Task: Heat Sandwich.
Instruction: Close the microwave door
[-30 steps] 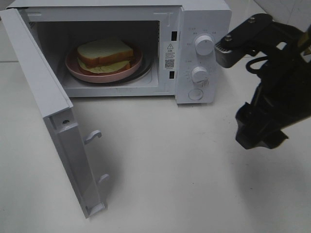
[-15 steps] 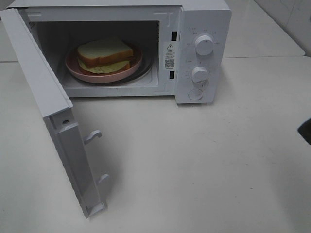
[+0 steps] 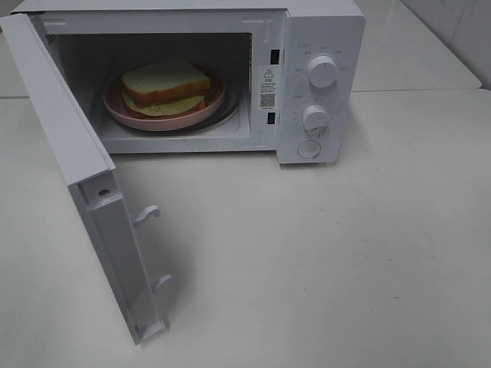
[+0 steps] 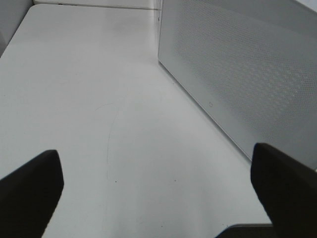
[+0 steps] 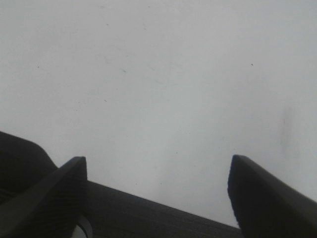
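- The sandwich (image 3: 165, 86) lies on a pink plate (image 3: 115, 109) inside the microwave (image 3: 322, 27), in the middle of the chamber.
- The plate holds only the sandwich and sits on the dark round turntable.
- The door (image 3: 69, 146) is swung wide open to the left, its two latch hooks (image 3: 146, 216) facing out.
- Two knobs (image 3: 323, 70) sit one above the other on the right panel, with a round button (image 3: 308, 149) under them.
- The microwave stands on a plain white table (image 3: 322, 261); a tiled wall (image 3: 460, 31) shows at the far right corner.
- The left gripper (image 4: 154, 163) hangs over bare table with its fingers wide apart and nothing between them; a white dotted panel (image 4: 237, 74) stands beside it.
- The right gripper (image 5: 158, 163) is also spread, empty, above bare table.
- A second ago the right arm filled the right of the high view near the knobs; it has since gone from that view. Sandwich, plate and door have not shifted.
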`<move>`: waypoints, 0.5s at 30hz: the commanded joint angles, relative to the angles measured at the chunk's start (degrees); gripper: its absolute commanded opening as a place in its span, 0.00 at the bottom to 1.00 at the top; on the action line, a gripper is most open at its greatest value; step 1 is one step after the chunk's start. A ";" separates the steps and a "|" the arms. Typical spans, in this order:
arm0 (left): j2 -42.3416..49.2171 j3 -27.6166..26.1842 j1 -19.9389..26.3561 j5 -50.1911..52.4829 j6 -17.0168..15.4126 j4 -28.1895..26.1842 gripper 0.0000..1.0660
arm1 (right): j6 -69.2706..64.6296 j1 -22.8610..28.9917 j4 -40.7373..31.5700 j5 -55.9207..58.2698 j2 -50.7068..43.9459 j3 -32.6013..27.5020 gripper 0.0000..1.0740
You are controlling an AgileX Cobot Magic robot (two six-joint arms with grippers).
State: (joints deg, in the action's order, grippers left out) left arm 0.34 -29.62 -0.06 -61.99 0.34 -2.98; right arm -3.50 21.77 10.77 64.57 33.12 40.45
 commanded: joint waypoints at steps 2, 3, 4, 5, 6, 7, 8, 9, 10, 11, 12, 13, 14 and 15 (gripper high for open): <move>0.97 0.11 -0.34 0.80 0.00 0.00 0.91 | -3.04 -4.98 0.17 -0.86 -6.82 -4.93 0.71; 0.97 0.11 -0.34 0.80 0.00 0.00 0.91 | -3.32 -5.67 0.17 -0.86 -7.68 -5.67 0.71; 0.97 0.11 -0.34 0.80 0.00 0.00 0.91 | -3.32 -5.67 0.17 -0.86 -7.68 -5.67 0.71; 0.97 0.11 -0.34 0.80 0.00 0.00 0.91 | -3.55 -6.93 0.06 -0.86 -9.63 -7.51 0.71; 0.97 0.11 -0.34 0.80 0.00 0.00 0.91 | -3.55 -7.68 0.06 -0.86 -10.54 -8.42 0.71; 0.97 0.11 -0.34 0.80 0.00 0.00 0.91 | -3.55 -7.68 0.06 -0.86 -10.54 -8.42 0.71; 0.97 0.11 -0.34 0.80 0.00 0.00 0.91 | -3.55 -8.31 0.06 -0.92 -11.34 -9.05 0.71; 0.97 0.11 -0.34 0.80 0.00 0.00 0.91 | -3.55 -9.80 -0.11 -1.49 -13.35 -9.80 0.71; 0.97 0.11 -0.34 0.80 0.00 0.00 0.91 | -3.55 -10.54 -0.46 -1.89 -14.27 -9.85 0.71; 0.97 0.11 -0.34 0.80 0.00 0.00 0.91 | -3.55 -11.40 -1.15 -2.46 -15.36 -9.85 0.71; 0.97 0.11 -0.34 0.80 0.00 0.00 0.91 | -3.61 -12.26 -1.83 -2.98 -16.44 -9.85 0.71; 0.97 0.11 -0.34 0.80 0.00 0.00 0.91 | -3.61 -12.26 -1.83 -2.98 -16.44 -9.85 0.71; 0.97 0.11 -0.34 0.80 0.00 0.00 0.91 | -3.67 -13.81 -3.55 -4.30 -18.56 -10.20 0.71; 0.97 0.11 -0.34 0.80 0.00 0.00 0.91 | -3.67 -14.44 -4.41 -4.87 -19.82 -10.54 0.71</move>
State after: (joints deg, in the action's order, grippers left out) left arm 0.34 -29.62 -0.06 -61.99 0.34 -2.98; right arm -6.76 8.65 7.96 61.02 15.01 30.42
